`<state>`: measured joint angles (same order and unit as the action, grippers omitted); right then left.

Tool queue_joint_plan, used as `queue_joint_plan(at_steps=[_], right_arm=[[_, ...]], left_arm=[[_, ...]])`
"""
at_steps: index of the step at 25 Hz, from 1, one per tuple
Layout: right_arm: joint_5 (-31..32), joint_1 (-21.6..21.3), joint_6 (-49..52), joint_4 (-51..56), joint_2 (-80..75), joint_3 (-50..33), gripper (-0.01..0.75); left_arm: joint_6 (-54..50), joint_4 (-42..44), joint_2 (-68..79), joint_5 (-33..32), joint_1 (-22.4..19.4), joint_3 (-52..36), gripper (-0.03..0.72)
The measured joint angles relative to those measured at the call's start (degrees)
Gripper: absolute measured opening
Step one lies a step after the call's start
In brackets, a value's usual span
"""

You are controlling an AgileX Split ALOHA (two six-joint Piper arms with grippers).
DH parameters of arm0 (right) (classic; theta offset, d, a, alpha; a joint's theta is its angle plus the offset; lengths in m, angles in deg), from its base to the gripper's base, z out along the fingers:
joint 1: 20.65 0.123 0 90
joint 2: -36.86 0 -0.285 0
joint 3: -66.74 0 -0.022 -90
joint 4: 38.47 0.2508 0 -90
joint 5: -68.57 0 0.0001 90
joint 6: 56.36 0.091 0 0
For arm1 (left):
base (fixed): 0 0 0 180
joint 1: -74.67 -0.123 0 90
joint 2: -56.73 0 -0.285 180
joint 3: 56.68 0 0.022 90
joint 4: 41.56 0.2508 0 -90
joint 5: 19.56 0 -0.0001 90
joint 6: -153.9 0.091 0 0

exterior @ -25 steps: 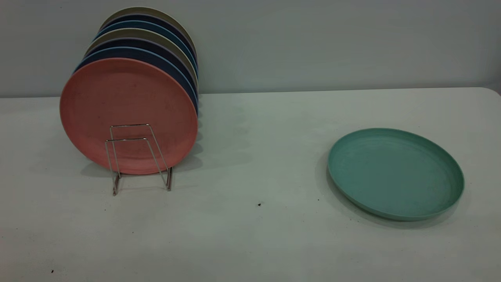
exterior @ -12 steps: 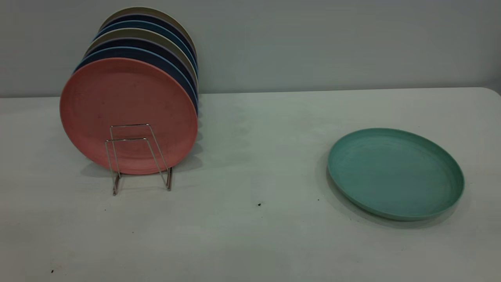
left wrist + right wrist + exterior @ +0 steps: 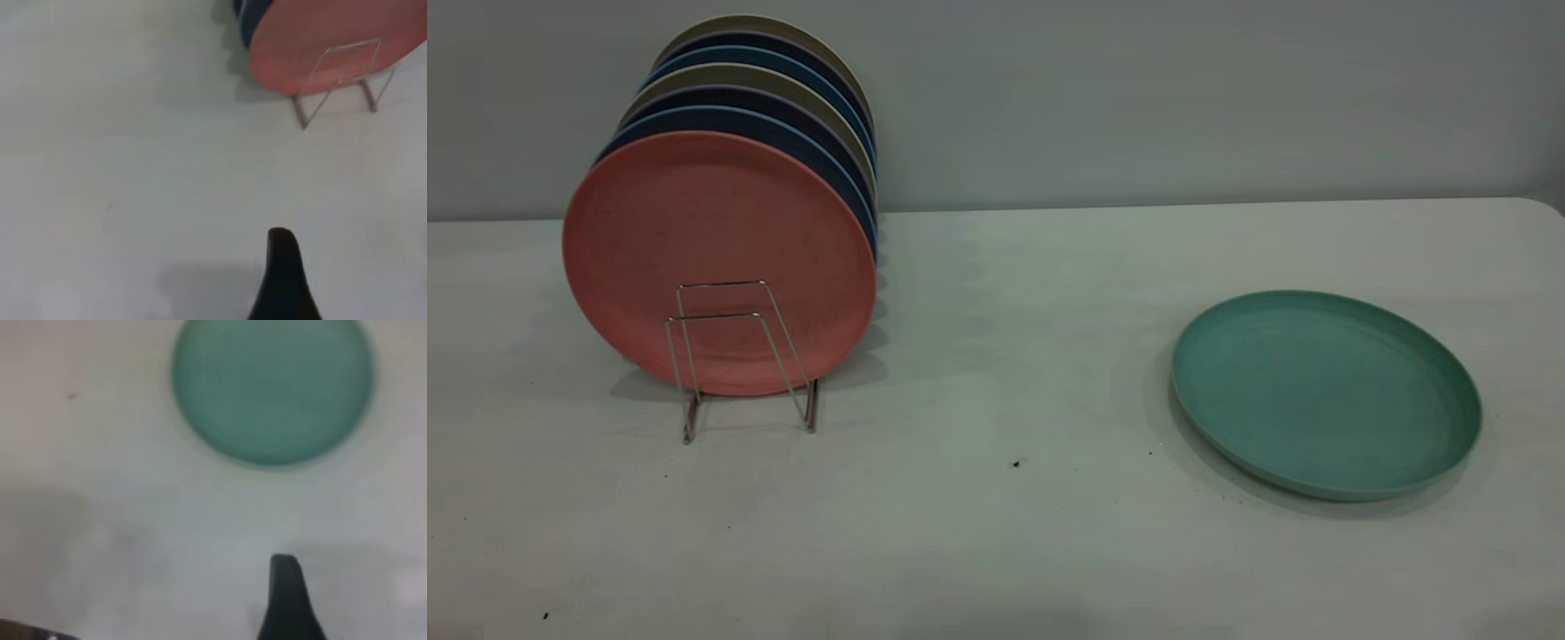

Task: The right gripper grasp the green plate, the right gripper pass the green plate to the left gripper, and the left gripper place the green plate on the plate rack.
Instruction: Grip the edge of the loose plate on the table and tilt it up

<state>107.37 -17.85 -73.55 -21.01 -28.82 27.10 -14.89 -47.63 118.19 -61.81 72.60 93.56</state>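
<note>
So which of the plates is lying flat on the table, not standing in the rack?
The green plate, alone at the table's right side. The salmon-pink plate and those behind it stand upright in the plate rack.

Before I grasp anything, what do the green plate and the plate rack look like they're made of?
Green plate: likely matte plastic or fibre composite, with a dull, glare-free surface and a low moulded rim. Plate rack: thin metal wire, silvery with a slight shine.
</note>
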Motion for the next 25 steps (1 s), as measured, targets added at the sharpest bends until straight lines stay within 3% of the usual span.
queue_joint_plan(at_steps=[7, 14, 20, 25], right_arm=[[-8.8, 0.0, -15.94, 16.95, -17.61, 0.31, 0.541], [-10.93, -0.77, -23.56, 25.8, -33.6, 6.5, 0.541], [-9.57, -7.72, -23.73, 26.46, -46.14, 13.61, 0.541], [-6.49, -14.03, -24.36, 26.59, -55.73, 19.6, 0.536]], left_arm=[[11.46, -12.84, 16.51, 3.58, 0.95, 5.18, 0.584], [15.85, -17.75, 33.02, 7.88, 10.22, 10.19, 0.584], [15.87, -18.84, 44.76, 12.48, 17.96, 15.48, 0.584], [15.92, -22.4, 52.81, 16.36, 21.47, 19.36, 0.584]])
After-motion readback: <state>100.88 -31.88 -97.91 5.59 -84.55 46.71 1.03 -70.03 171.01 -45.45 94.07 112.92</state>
